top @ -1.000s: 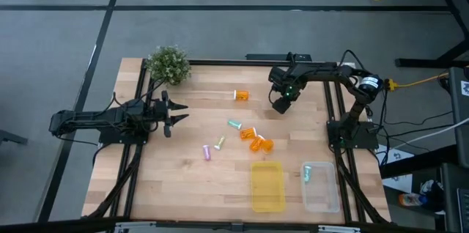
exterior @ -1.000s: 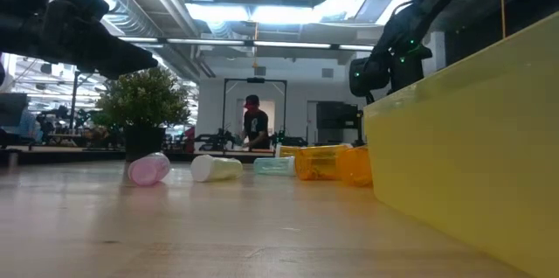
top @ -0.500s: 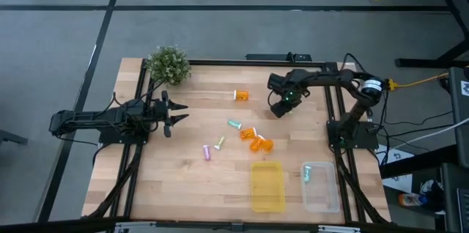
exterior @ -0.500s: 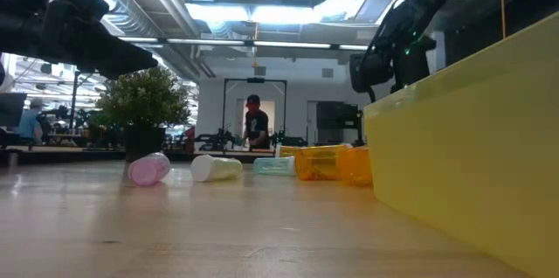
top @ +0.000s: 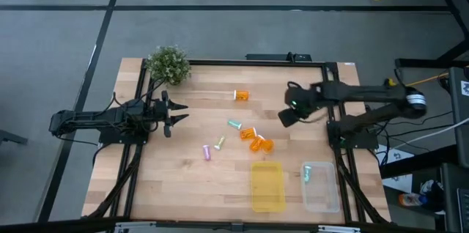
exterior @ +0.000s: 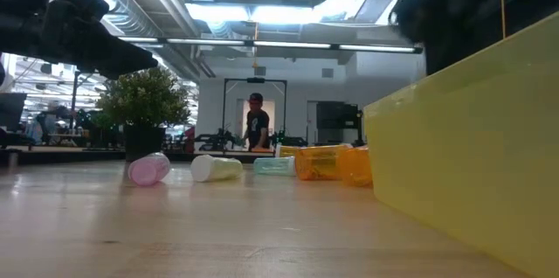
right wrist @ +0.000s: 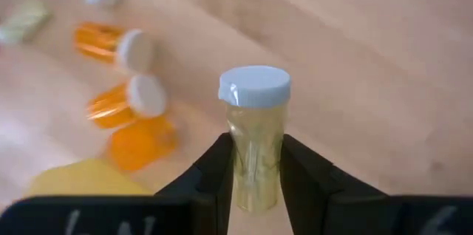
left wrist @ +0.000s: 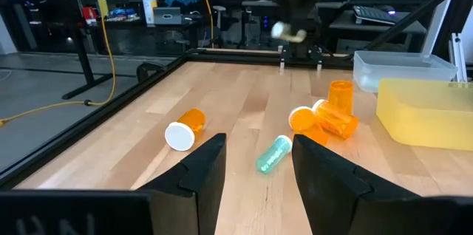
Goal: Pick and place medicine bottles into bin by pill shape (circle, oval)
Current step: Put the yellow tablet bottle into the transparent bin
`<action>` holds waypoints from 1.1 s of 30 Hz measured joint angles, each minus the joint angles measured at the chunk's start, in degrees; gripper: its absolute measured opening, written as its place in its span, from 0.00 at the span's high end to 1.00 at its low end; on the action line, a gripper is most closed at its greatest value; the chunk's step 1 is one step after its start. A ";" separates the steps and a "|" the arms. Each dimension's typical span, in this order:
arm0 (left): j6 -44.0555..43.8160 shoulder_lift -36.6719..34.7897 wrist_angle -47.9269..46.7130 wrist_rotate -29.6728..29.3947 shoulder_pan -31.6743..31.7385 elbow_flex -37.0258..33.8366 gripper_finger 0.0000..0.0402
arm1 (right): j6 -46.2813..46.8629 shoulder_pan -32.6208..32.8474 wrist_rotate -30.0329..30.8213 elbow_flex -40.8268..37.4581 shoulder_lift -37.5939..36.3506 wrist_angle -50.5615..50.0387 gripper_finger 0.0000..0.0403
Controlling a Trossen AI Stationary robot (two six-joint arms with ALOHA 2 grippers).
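Observation:
My right gripper point(top: 286, 118) is above the table's right-centre, shut on a pale yellow-green bottle point(right wrist: 255, 146) with a pale cap. Several bottles lie on their sides on the table. One orange bottle point(top: 241, 95) lies alone toward the far edge. Three orange ones point(top: 256, 141) are clustered by a teal one point(top: 234, 124). A yellow-green one point(top: 218, 143) and a purple one point(top: 207, 152) lie nearer. My left gripper point(top: 176, 116) waits open at the left, and its wrist view point(left wrist: 259, 168) looks over the bottles. My right gripper pinches the bottle's body point(right wrist: 255, 165) between its two fingers point(right wrist: 222, 168), below the cap point(right wrist: 255, 87). The fingers lie along the bottle, whose cap end sticks out past the fingertips. The bottle is lifted clear of the table.
A yellow bin point(top: 267, 185) and a clear bin point(top: 322, 193) stand side by side at the near right. The clear bin holds a teal bottle point(top: 307, 173). A leafy plant point(top: 168, 64) stands at the far left corner. A person point(exterior: 255, 125) stands in the room beyond the table.
My right gripper has swung toward the table's near-right and has risen, as the low view shows. Its arm has stretched out toward the right edge. The bottles on the table have stayed where they were.

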 joint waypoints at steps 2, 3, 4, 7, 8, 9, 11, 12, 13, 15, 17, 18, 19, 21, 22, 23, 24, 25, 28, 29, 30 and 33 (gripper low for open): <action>0.00 0.01 -0.02 0.00 -0.02 0.00 0.63 | 5.95 4.51 1.37 0.02 -2.31 -0.31 0.76; 0.00 0.01 -0.01 0.00 -0.01 0.01 0.63 | 8.94 6.95 2.03 0.02 -3.03 -0.54 0.76; 0.00 0.00 -0.02 0.00 0.00 0.01 0.63 | 11.72 9.27 2.35 0.02 -3.47 -0.78 0.76; 0.00 0.02 -0.02 0.00 -0.02 0.02 0.63 | 18.53 16.25 2.34 0.02 -3.58 -1.50 0.76; 0.00 0.02 -0.02 0.00 0.00 0.00 0.63 | 20.70 18.60 2.34 0.02 -3.31 -1.71 0.76; 0.00 0.01 0.00 0.00 -0.02 0.01 0.63 | 23.15 20.75 2.18 -0.09 -3.09 -1.67 0.76; 0.00 0.00 -0.01 0.00 -0.02 0.01 0.63 | 28.74 24.95 1.53 -0.35 -2.53 -2.09 0.76; 0.00 0.01 -0.01 0.00 0.00 0.02 0.63 | 31.70 26.95 0.92 -0.35 -2.21 -2.33 0.76; 0.00 0.01 -0.01 0.00 -0.01 0.01 0.63 | 34.75 28.86 0.59 -0.35 -1.92 -2.51 0.76; 0.00 0.02 0.00 0.00 -0.02 0.02 0.63 | 40.84 32.39 0.08 -0.35 -1.50 -2.60 0.76; 0.00 0.02 -0.02 0.00 -0.02 0.02 0.63 | 46.77 35.44 -1.19 -0.35 -1.06 -2.55 0.76; 0.00 0.02 0.00 0.00 -0.02 0.02 0.63 | 49.58 36.97 -1.89 -0.35 -0.77 -2.55 0.76; 0.00 0.02 -0.01 0.00 -0.01 0.02 0.63 | 52.11 38.22 -3.19 -0.35 -0.52 -2.61 0.76; 0.00 0.00 0.00 0.00 -0.01 0.02 0.63 | 57.77 40.61 -5.75 -0.35 0.11 -2.95 0.76; 0.02 0.00 0.00 0.00 -0.02 0.02 0.63 | 60.53 41.67 -7.13 -0.35 0.46 -3.10 0.76; 0.01 0.01 -0.01 0.00 -0.02 0.02 0.63 | 63.13 42.58 -8.18 -0.35 0.83 -3.08 0.76; 0.00 0.02 -0.02 0.00 -0.02 0.02 0.63 | 65.46 43.40 -9.14 -0.35 1.14 -2.98 0.76; 0.02 0.02 -0.01 0.00 -0.01 0.00 0.63 | 67.37 44.12 -9.69 -0.35 1.50 -2.91 0.75; 0.30 0.01 -0.01 -0.02 -0.01 0.01 0.63 | 70.82 45.69 -9.86 -0.37 2.55 -2.79 0.72; 0.37 0.01 -0.01 -0.02 0.00 0.02 0.63 | 70.97 45.92 -9.88 -0.37 2.85 -2.74 0.71; 0.37 0.00 -0.01 -0.02 -0.02 0.00 0.63 | 70.99 46.13 -9.98 -0.37 3.15 -2.72 0.69; 0.35 0.01 -0.01 -0.02 -0.01 0.01 0.63 | 71.01 46.18 -11.15 -0.37 3.88 -2.72 0.64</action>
